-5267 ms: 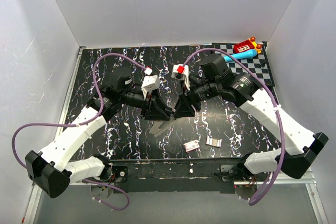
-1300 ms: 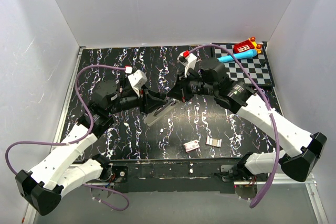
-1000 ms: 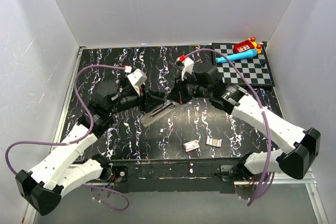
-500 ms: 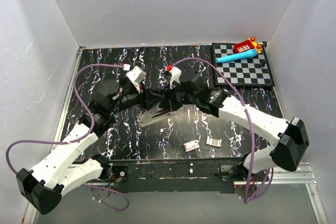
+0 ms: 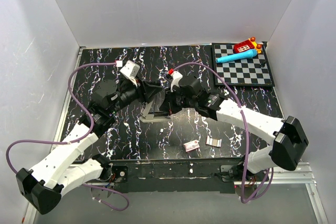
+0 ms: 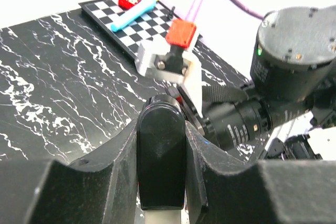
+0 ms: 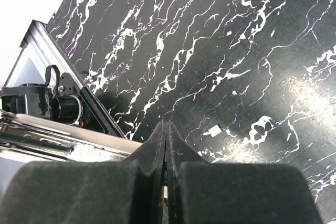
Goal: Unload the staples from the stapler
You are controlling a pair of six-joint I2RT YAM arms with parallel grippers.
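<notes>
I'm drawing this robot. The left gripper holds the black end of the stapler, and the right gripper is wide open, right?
Not quite. The left gripper does hold the black end of the stapler, but the right gripper is shut, its fingers pressed together. The right wrist view shows it.

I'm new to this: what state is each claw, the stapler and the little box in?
Small grey-silver metal stapler: held by its dark end; open or shut unclear.
Left gripper: closed on the stapler.
Right gripper: shut, empty.
Small red-and-white flat box: lying flat, untouched.
</notes>
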